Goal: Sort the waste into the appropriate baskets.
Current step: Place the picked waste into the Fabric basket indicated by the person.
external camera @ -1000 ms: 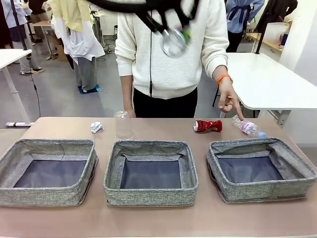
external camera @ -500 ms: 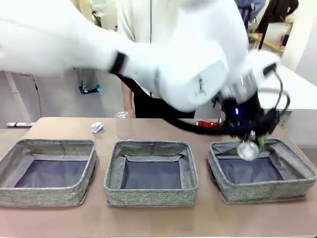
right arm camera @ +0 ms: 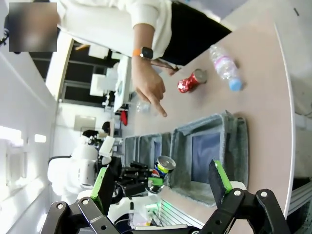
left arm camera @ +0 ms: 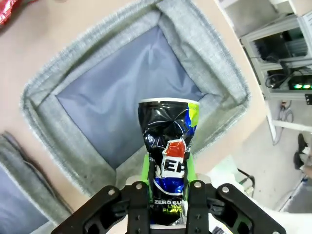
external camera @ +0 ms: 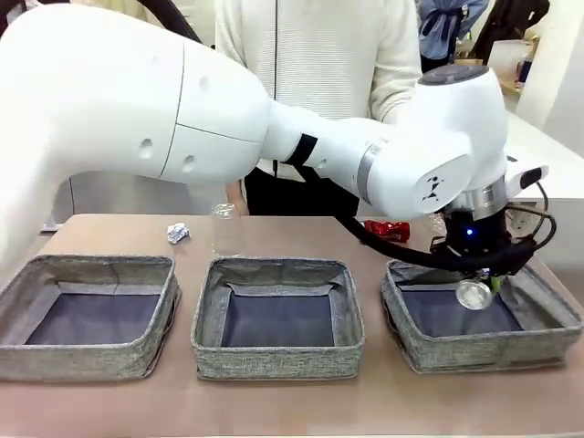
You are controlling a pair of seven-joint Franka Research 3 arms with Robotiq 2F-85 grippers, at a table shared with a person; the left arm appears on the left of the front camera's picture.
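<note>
My left gripper (external camera: 475, 285) is shut on the crushed dark blue-silver can (external camera: 474, 295), hanging just above the right basket (external camera: 551, 321). In the left wrist view the can (left arm camera: 170, 138) stands upright between the green pads (left arm camera: 145, 169), over that basket's dark lining (left arm camera: 122, 95). The crushed red can (external camera: 389, 230), clear cup (external camera: 227, 229) and paper ball (external camera: 177, 234) lie beyond the baskets. The right wrist view shows the clear bottle (right arm camera: 224, 66), the red can (right arm camera: 191, 81) and the person's pointing hand (right arm camera: 150, 91). My right gripper (right arm camera: 159, 169) is open, holding nothing.
The middle basket (external camera: 276, 267) and left basket (external camera: 88, 265) hold nothing. The left arm (external camera: 182, 109) spans the table from the left and covers much of the far edge. A person in a white sweater (external camera: 319, 55) stands at the far side.
The left arm swung down and to the right with the can, from high above the table to just over the right basket. The arm now hides the person's pointing hand in the front view.
</note>
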